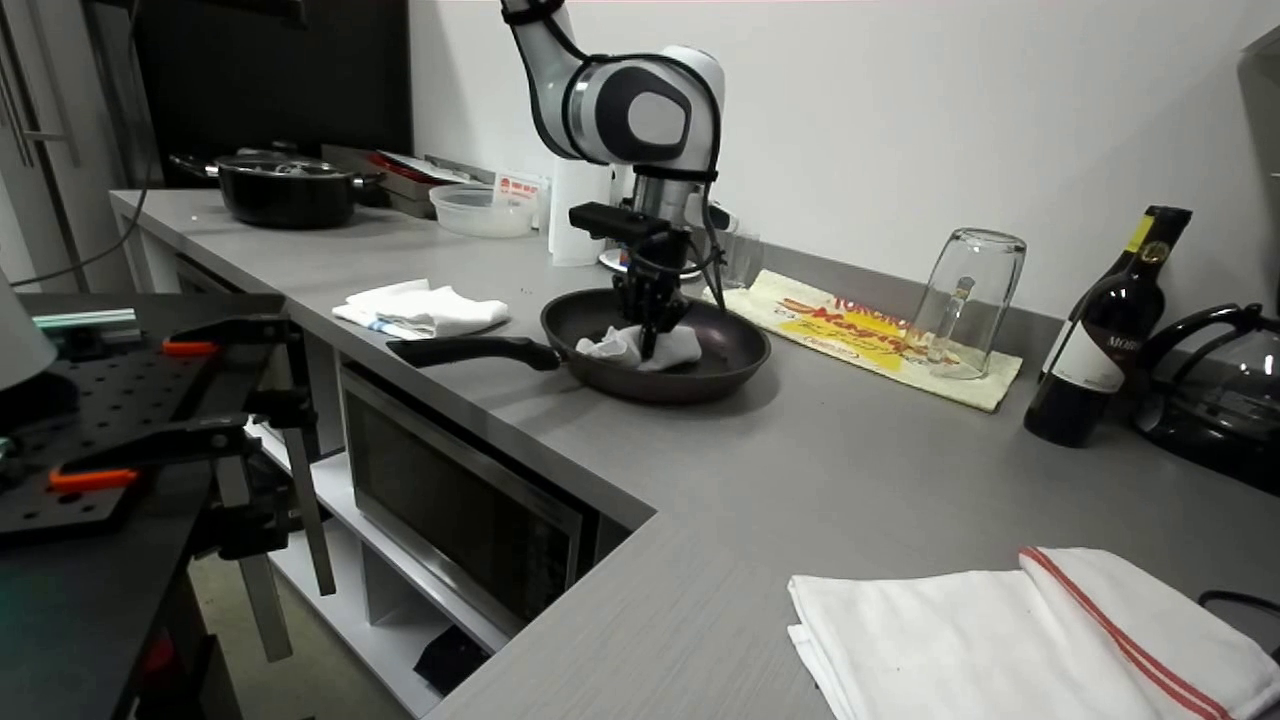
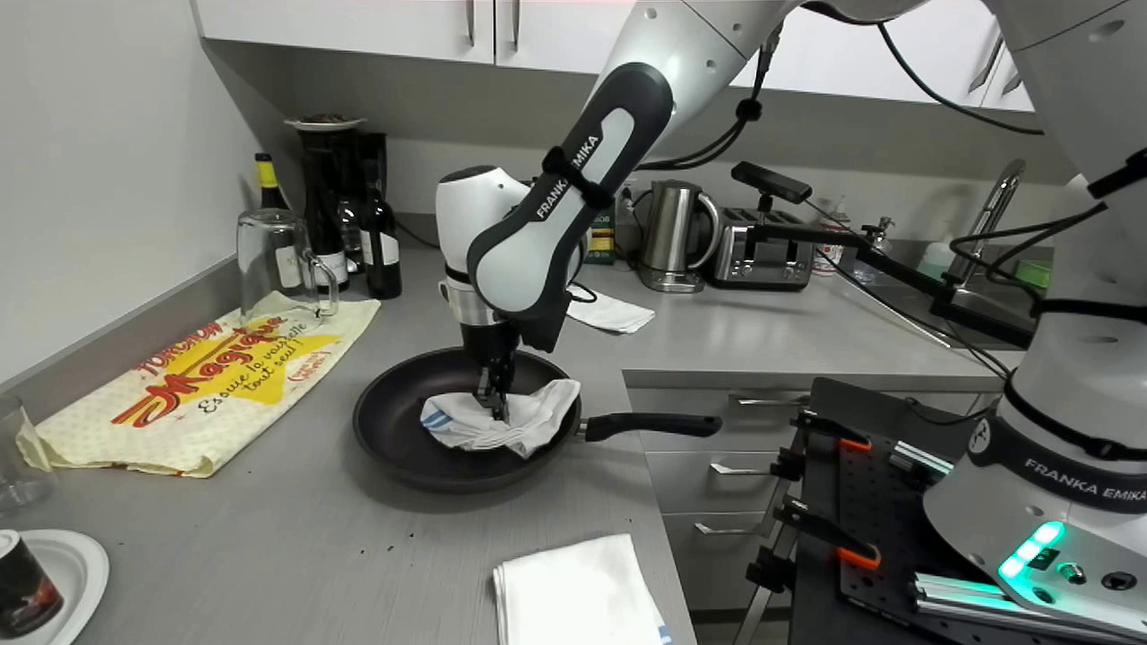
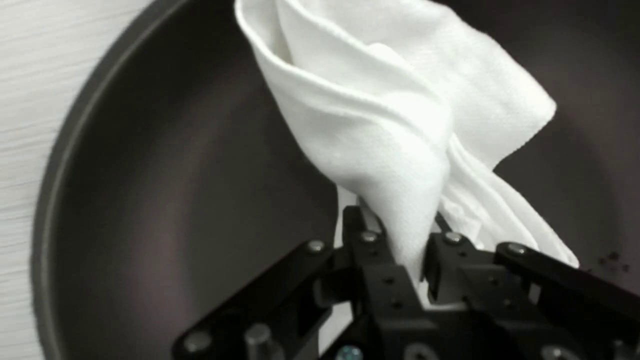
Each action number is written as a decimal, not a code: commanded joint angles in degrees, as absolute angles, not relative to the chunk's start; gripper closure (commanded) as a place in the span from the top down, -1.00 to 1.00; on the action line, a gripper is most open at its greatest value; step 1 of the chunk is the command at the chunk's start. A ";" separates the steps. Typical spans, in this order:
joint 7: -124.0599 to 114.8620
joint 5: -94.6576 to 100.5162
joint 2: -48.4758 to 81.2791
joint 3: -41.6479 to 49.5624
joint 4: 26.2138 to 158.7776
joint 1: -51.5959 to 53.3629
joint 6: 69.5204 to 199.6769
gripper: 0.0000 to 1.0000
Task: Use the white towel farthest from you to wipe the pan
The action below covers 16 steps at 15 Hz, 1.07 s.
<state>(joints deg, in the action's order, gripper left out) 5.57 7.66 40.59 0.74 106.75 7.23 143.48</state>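
i have the gripper [image 3: 397,227] pinched on a gathered fold of the white towel [image 3: 385,140] inside the pan [image 2: 390,417] on the counter [image 2: 269,537], presumably so the rest spreads loose for wiping.

A white wall [image 1: 870,120] rises behind the grey table [image 1: 850,480], with a low grey strip [image 1: 870,288] along its foot; the table turns a corner in both exterior views. In an exterior view, a black upright panel [image 1: 290,60] stands beyond the far end, beside a tall pale door [image 1: 58,75], while a dark-fronted microwave [image 1: 460,490] sits on white shelving [image 1: 388,650] beneath the table, above a beige-grey floor [image 1: 300,680]. In an exterior view, white overhead cabinets [image 2: 358,22] hang above the table, drawers [image 2: 681,484] are stacked below it, a curved faucet [image 2: 993,204] stands toward the right, and the wall under the cabinets lies in shadow
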 commanded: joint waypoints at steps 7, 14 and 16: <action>-6.36 23.96 49.49 12.57 96.58 13.43 148.20 -0.91; -14.37 35.77 50.39 20.89 94.35 20.30 149.76 -0.91; -16.93 39.59 48.20 22.26 95.82 22.09 148.98 -0.91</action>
<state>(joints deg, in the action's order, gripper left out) -12.66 34.35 49.17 18.89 95.91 18.82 149.02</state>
